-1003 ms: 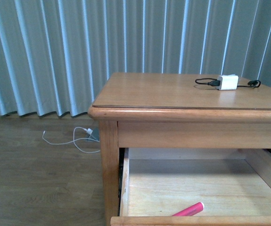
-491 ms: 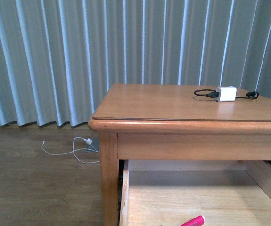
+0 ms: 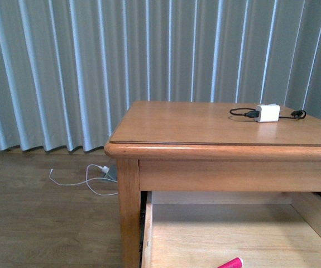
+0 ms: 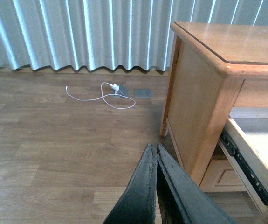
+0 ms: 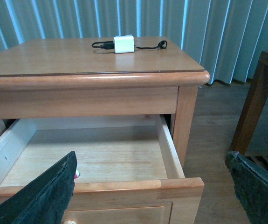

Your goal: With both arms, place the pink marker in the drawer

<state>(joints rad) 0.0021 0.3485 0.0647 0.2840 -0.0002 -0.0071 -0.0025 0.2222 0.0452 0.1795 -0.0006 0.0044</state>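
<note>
Lower in the front view than a second earlier, the short bright-pink cylindrical marker [image 3: 233, 263] lay near the front edge of the pulled-out honey-coloured wooden drawer [image 3: 216, 231], left gripper [image 4: 153, 151] pinched together on nothing, right gripper [image 5: 152, 158] spread wide and empty.

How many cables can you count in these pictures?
2. A black cable lies on the table, running to the white charger. A white cable lies on the floor left of the table, near the curtain. More may be hidden.
</note>
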